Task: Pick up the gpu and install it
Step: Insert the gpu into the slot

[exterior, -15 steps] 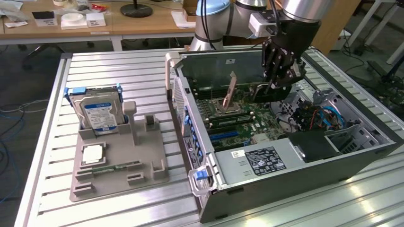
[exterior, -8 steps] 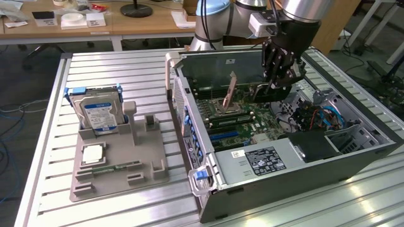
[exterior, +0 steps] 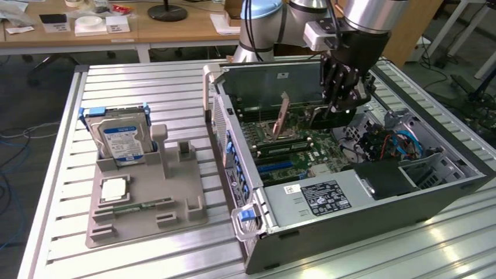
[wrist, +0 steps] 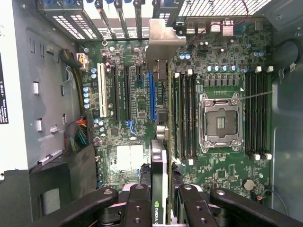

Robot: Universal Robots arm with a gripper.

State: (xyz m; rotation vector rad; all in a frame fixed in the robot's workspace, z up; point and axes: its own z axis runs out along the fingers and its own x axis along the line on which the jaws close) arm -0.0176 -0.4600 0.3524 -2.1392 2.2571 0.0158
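A slatted metal table (exterior: 155, 81) takes up most of the exterior view. On it, from the centre to the lower right of the frame, lies an open computer case (exterior: 349, 226) with its side panel off. The robot arm (exterior: 364, 14) comes in from the upper right of that frame and reaches down into the case.

A grey tray (exterior: 136, 218) sits on the table at the exterior view's left, well apart from the arm. The green motherboard (wrist: 128, 156) covers the floor of the case. A hard drive (exterior: 120, 139) with a blue and white label stands upright at the far end of the tray.

The gripper (exterior: 341, 107) hangs inside the case over the motherboard. Its fingers (wrist: 137, 208) are clamped on the gpu (wrist: 158, 165), one on each flat face. The card is held on edge, and its silver bracket (wrist: 163, 40) points toward the slotted rear wall of the case. In the wrist view the card runs between a blue slot (wrist: 152, 99) and the black memory slots (wrist: 184, 113). Whether it touches the board cannot be told.

A processor socket (wrist: 220, 120) lies beyond the memory slots. A square chip (exterior: 114, 190) and a green memory stick (exterior: 143, 204) rest on the tray.
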